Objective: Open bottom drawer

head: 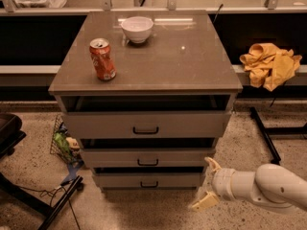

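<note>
The three-drawer cabinet (144, 75) stands in the middle of the camera view. The bottom drawer (148, 179) is the lowest, grey-beige front with a small black bar handle (149, 184) at its centre, just above the floor. My gripper (207, 184) is at the lower right, on a white arm, just right of the bottom drawer's right end. Its two tan fingers (211, 164) are spread apart, open and empty. It does not touch the handle.
A red soda can (102, 59) and a white bowl (137, 29) sit on the cabinet top. A yellow cloth (270, 64) lies on a ledge at right. A wire basket with bags (64, 145) is at the cabinet's left. A black chair base (29, 195) is at the lower left.
</note>
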Robot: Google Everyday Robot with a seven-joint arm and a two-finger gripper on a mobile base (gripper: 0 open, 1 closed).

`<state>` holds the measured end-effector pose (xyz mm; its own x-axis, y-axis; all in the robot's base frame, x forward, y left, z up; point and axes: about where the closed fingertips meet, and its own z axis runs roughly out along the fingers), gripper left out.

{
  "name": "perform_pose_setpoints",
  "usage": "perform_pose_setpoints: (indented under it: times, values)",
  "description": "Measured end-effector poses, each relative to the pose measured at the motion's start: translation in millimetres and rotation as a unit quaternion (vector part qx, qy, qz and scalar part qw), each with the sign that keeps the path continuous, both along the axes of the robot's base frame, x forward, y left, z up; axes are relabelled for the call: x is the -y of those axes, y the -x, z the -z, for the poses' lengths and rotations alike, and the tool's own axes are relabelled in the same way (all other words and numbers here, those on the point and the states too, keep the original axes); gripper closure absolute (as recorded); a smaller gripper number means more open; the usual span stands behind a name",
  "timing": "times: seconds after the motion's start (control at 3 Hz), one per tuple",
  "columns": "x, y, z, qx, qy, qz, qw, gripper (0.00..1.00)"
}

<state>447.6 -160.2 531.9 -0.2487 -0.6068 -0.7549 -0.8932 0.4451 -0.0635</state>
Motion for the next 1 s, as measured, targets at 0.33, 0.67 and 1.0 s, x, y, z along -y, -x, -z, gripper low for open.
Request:
perform_pose_setpoints:
  times: [0.33,0.67,1.0]
  values:
    - [-9.1,-11.9,62.2,0.015,-0.02,0.006,0.9997,0.0]
    - [-16.5,-19.7,121.0,0.03,-0.023,-0.001,0.9993,0.0]
    - [-23.2,-28.5,163.4,0.036,-0.016,-0.008,0.9992,0.0]
